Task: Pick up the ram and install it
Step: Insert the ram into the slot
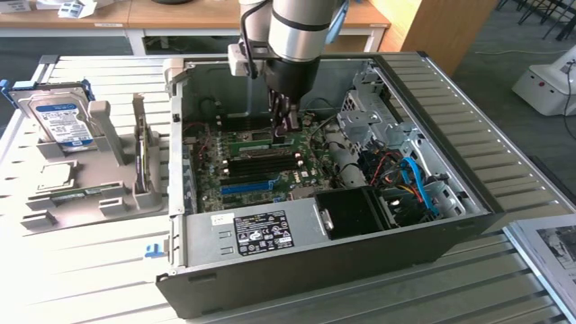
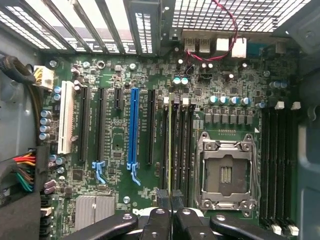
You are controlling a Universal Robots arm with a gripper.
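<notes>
While the ram (image 2: 170,150) shows edge-on in the wrist view as a thin green-yellow line, it stands along one of the black memory slots (image 2: 182,145) just beside the empty CPU socket (image 2: 225,172); whether it is fully seated I cannot tell. The claw (image 2: 172,200) is clenched on the ram's thin edge, its two dark fingertips (image 2: 165,197) pressed close on either side. Further out on the motherboard (image 2: 115,145), a bright blue slot (image 2: 134,125) runs parallel to the ram among black expansion slots. In the exterior view the arm (image 1: 297,34) reaches straight down into the open computer case (image 1: 468,196), the claw (image 1: 286,131) low over the board. On the worktop (image 1: 90,270), towards the exterior view's left, a hard drive (image 1: 63,121) stands in a grey holder (image 1: 90,196), well apart from the case
</notes>
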